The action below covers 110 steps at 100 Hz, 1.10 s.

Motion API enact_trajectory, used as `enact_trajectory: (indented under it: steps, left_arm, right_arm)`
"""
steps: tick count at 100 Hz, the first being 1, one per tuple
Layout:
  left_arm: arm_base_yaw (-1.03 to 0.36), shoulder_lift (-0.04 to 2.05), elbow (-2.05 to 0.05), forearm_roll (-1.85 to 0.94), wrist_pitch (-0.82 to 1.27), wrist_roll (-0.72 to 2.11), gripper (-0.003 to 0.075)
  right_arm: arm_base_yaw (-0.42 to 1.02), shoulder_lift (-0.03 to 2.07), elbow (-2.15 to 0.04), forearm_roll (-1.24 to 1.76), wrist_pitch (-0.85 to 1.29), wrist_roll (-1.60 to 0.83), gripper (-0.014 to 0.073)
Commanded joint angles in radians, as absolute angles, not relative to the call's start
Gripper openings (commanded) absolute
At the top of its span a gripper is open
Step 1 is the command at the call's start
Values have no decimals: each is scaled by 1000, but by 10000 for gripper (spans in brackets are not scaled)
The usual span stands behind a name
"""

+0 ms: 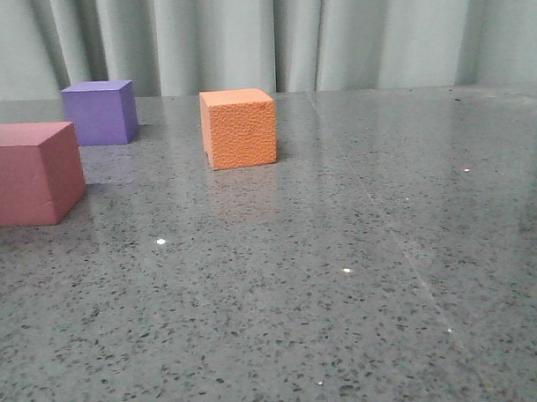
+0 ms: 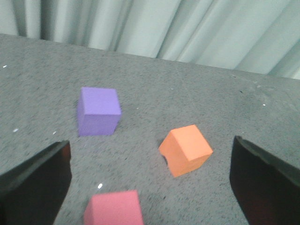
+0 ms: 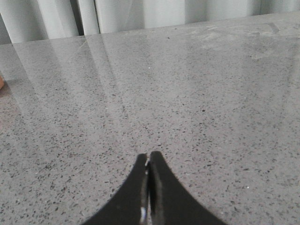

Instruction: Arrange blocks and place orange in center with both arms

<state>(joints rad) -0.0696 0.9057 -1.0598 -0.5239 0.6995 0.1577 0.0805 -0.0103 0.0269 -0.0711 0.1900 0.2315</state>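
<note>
Closest to us, the pink-red block (image 1: 29,174) sits at the left edge of the grey speckled surface (image 1: 342,278), with the purple block (image 1: 99,112) a bit behind it and the orange block (image 1: 239,127) off to their right, near the middle and well short of the curtain (image 1: 351,35). None of the three touch. Up above them the left gripper (image 2: 150,180) hangs spread wide with nothing in it, while the right gripper (image 3: 148,187) is pinched together, holding nothing, over bare stone.

Pebbly orange cube (image 1: 239,128), speckled grey tabletop (image 1: 342,278)
</note>
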Motion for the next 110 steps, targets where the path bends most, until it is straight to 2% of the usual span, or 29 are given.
enact_trajectory:
  steps: [1,16,40,57,69,83,110]
  left_arm:
    - [-128,974,-1154,-556,609,165,639]
    - [-248,1105,-1261,-500,567,114,639]
    - [-452,1315,-1396,-275,485,-132,639]
    - [-584,1474,-1493,0,483,-396,639]
    - [-655,1574,-1550,293,533,-679,639]
    - [-728,1679,-1614,594,688,-959,639]
    - [-781,1749,-1638,659,729,-994,639]
  right_arm:
    - [75,-35,14,-85,106,228,-67]
    - [75,-35,14,-85,106,228,-67]
    - [75,-35,14,-85,106,228,-67]
    - [75,-35,14,-85,106,228,-67]
    - [75,-35,14,-85,106,228,-67]
    - [75,-35,14,-85,106,228,-67]
    - [75,-35,14,-85,106,228,-67]
